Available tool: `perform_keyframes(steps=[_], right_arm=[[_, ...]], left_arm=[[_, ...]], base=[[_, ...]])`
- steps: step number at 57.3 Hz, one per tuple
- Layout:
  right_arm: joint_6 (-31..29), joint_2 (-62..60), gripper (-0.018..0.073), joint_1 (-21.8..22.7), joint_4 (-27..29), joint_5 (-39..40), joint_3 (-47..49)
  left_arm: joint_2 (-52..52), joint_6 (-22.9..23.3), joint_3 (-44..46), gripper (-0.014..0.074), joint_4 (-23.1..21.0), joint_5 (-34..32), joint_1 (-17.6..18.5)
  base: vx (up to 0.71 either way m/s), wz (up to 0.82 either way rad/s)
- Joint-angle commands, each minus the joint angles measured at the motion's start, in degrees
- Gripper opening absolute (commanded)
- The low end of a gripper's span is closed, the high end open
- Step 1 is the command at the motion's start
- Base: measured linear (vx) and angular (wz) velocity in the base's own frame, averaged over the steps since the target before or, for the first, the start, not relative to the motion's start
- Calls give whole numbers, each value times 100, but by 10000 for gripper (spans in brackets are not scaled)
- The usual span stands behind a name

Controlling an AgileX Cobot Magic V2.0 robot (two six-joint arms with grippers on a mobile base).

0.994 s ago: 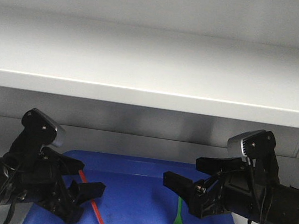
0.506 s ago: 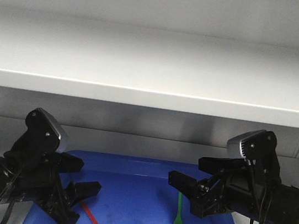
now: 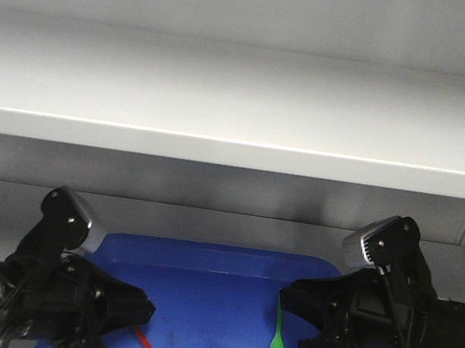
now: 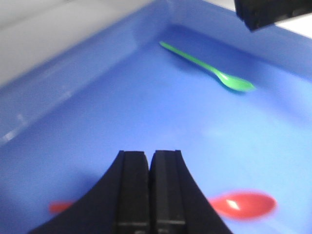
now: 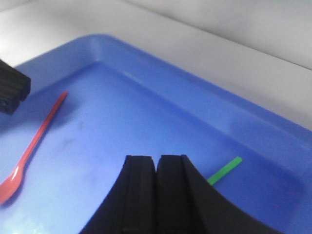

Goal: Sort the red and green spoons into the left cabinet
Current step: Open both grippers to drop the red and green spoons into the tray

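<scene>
From the front, both spoons lie in the glossy blue tray [image 3: 203, 261] on the pale cabinet shelf [image 3: 235, 153], so sorting looks done; next comes pulling clear. The left wrist view shows the left gripper [image 4: 148, 195] pressed together, empty, above the red spoon [image 4: 243, 204] (smooth plastic). The right wrist view shows the right gripper [image 5: 156, 195] likewise together, over the slim green spoon [image 5: 225, 170].

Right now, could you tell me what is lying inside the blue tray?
A green spoon and a red spoon lie in the blue tray; the shut left end effector covers the red one's middle.
</scene>
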State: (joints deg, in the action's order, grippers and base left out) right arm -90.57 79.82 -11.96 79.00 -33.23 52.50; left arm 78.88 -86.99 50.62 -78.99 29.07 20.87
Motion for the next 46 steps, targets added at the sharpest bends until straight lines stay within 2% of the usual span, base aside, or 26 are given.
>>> perform_keyframes(steps=[1,10,20,29,46], right_arm=[[286,-418,-3,9,-72,-46,217],[570,-853,-3,9,-306,74,65],[536,-1507,-3,9,-225,595,-800],[518,-2248,-3,9,-226,871,-1391],[533,-3141,-3,9,-230,732,-1720]], left_arm=[[-496,69,-108,-2,-220,-227,28],[-1151,69,-736,-1,-220,-589,28],[-1999,81,-1400,-1,-227,-747,28],[-2937,147,-1991,-1,-635,-792,28],[-4043,142,-2404,-1,-725,-1215,28]], base=[[0,0],[0,0],[0,0],[0,0],[0,0]])
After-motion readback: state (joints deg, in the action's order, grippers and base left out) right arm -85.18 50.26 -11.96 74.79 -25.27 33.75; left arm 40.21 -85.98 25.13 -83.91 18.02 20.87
